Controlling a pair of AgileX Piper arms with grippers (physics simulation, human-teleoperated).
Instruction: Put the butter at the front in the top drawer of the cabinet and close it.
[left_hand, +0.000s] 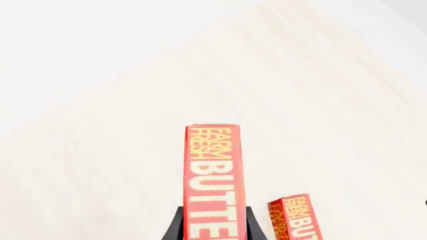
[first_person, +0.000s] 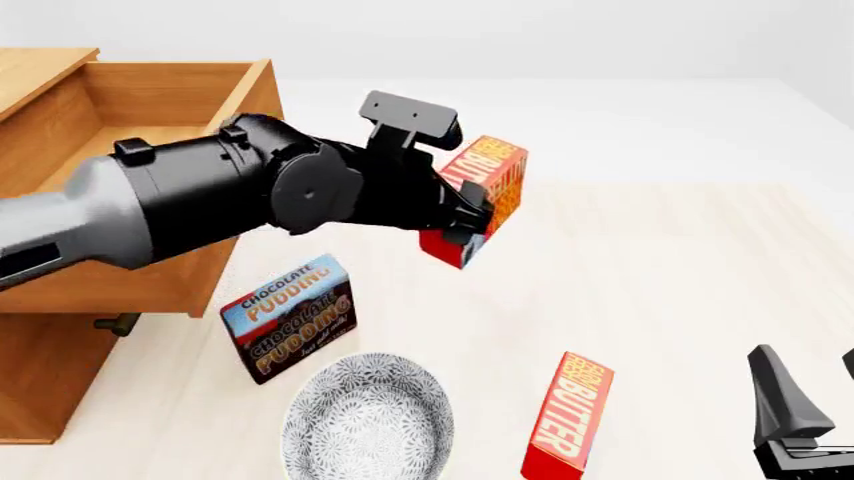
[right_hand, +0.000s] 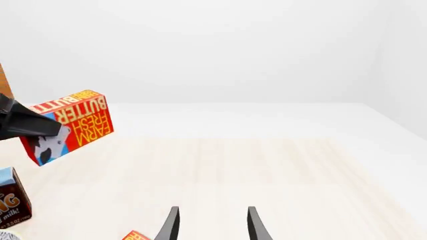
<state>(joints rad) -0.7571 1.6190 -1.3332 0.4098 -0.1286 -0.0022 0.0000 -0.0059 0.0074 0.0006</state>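
Left gripper clamps the butter aloft, apparently tilted

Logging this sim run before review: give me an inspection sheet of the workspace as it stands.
Surface: pale wood table.
Job's things: butter held in the air, tilted, right of the cabinet; top drawer pulled open.
Clutter: second butter carton, chocolate pudding box, patterned bowl.
Hands: left hand shut on the butter; right hand open, holding nothing.
Cables: nothing seen.
Surroundings: plain white backdrop.
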